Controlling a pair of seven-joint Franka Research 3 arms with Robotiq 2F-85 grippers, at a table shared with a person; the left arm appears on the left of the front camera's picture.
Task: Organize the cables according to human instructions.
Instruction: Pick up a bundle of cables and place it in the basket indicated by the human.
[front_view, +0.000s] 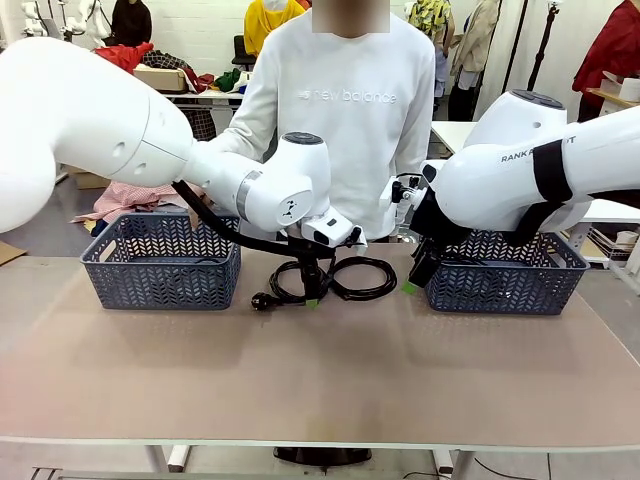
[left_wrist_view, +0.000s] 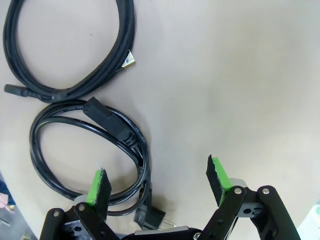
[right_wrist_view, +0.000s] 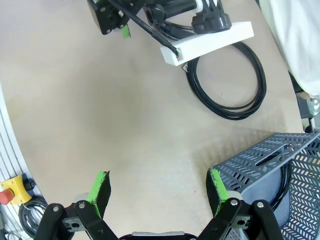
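Cables (front_view: 335, 278): two coils lying at table centre, between two grey baskets. Left arm's hose is crossing them in front view, hiding part of the 9 o'clock coil. Left wrist view is showing one coil (left_wrist_view: 102, 114) at 9 o'clock and a second (left_wrist_view: 60, 92) at 11, cut off by the frame top. A third cord (right_wrist_view: 286, 182) is showing through the right basket (right_wrist_view: 270, 160) mesh, mostly hidden. Left basket (front_view: 160, 270) contents are proving hard to make out. Left gripper (left_wrist_view: 157, 175) is hanging released above the nearer coil's plug. Right gripper (right_wrist_view: 159, 182) is spread wide, empty, beside the right basket. Person (front_view: 350, 110) is standing at 12 o'clock.
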